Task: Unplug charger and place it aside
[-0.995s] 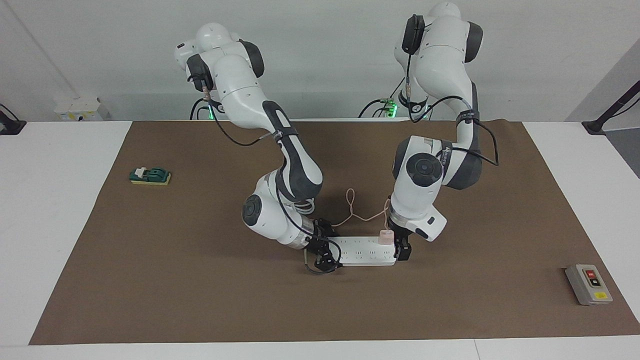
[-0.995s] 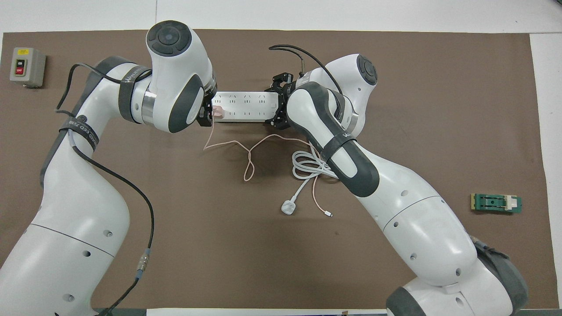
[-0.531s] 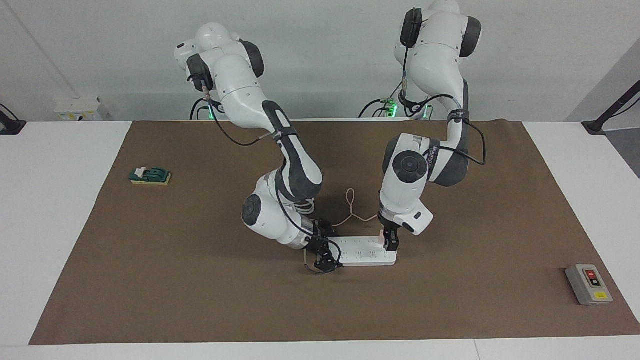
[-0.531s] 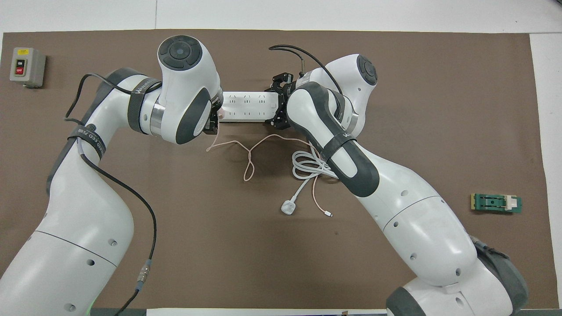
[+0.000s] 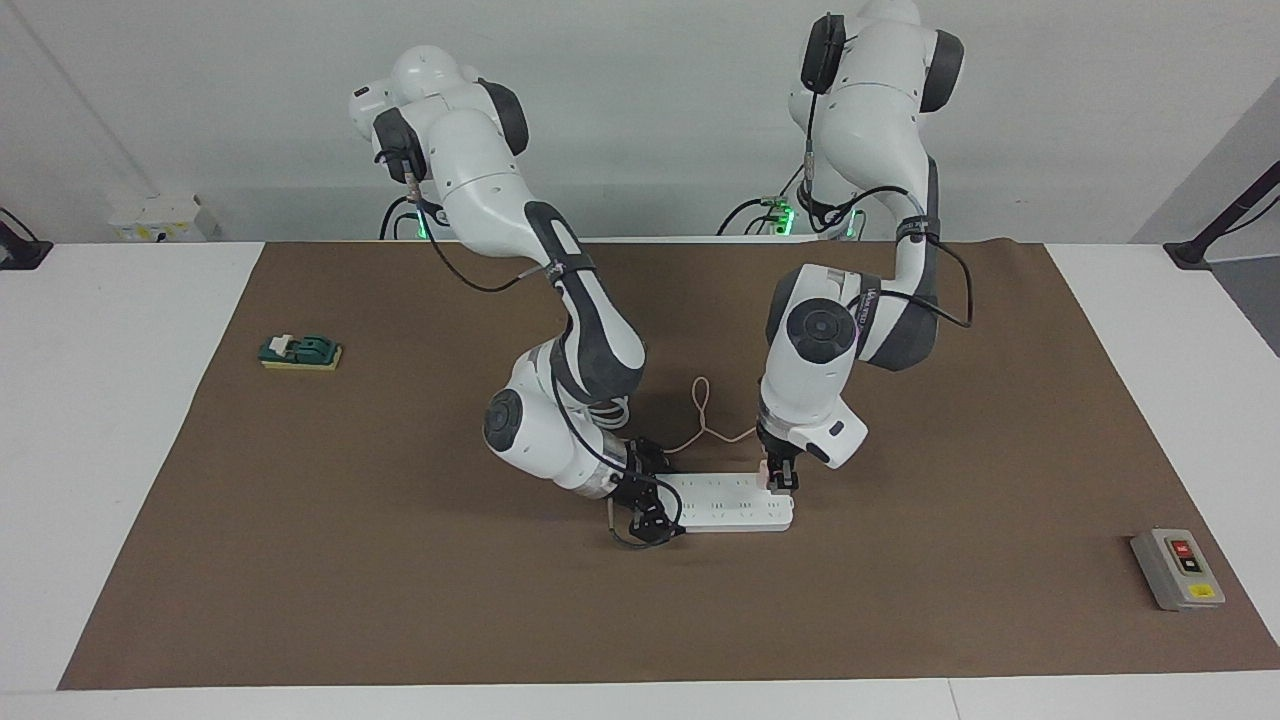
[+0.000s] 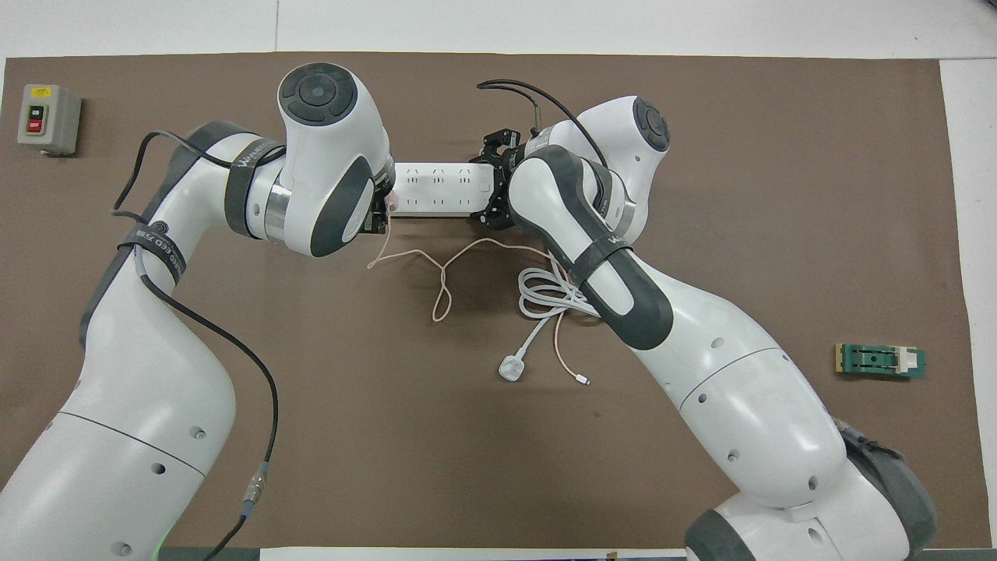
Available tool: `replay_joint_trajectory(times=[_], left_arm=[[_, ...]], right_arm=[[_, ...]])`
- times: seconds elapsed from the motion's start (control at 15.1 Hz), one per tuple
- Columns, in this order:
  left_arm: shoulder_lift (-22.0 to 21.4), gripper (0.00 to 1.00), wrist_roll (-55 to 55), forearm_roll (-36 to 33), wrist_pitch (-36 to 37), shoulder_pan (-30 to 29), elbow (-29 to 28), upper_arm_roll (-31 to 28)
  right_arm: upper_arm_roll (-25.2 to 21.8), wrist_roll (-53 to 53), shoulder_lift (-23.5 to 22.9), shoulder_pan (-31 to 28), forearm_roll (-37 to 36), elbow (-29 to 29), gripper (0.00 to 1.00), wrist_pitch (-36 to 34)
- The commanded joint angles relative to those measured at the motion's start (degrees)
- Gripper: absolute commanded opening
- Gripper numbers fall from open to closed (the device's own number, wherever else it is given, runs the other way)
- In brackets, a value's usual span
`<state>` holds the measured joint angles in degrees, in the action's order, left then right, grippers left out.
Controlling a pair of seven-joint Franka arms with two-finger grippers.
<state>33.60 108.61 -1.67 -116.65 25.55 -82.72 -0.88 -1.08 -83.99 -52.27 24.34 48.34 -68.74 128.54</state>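
The white power strip (image 5: 725, 500) lies mid-table on the brown mat. The pale-pink charger (image 5: 766, 470) is plugged into the end of the strip toward the left arm's end of the table. It is mostly hidden by my left gripper (image 5: 779, 480), which comes down from above and is shut on it. In the overhead view the charger (image 6: 392, 201) shows only as a pink sliver beside the left wrist. Its thin pink cable (image 6: 442, 292) loops over the mat nearer the robots. My right gripper (image 5: 650, 512) grips the strip's other end, fingers on both long sides.
The strip's round white plug (image 6: 511, 368) and coiled thick white cord (image 6: 545, 292) lie nearer the robots than the strip. A grey switch box (image 5: 1176, 568) sits toward the left arm's end of the table. A green block (image 5: 300, 352) sits toward the right arm's end.
My left gripper moved in from the strip's end onto the charger and closed on it. The right arm and the strip have not moved.
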Motion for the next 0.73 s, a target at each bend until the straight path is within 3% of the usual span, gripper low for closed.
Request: replay_joint_trajectory(times=[0.0,0.66], left_arm=[[-1.8,0.00,-0.9,-0.3,-1.5,1.3,-3.0,-0.6],[-1.8,0.00,-1.8,-0.3,-1.7,1.3,-3.2,-0.5]], right_arm=[[0.3,2.7,-0.7,0.0,0.6,0.0,0.39,2.0],[0.3,2.7,-0.7,0.0,0.7,-0.1,0.39,2.3]])
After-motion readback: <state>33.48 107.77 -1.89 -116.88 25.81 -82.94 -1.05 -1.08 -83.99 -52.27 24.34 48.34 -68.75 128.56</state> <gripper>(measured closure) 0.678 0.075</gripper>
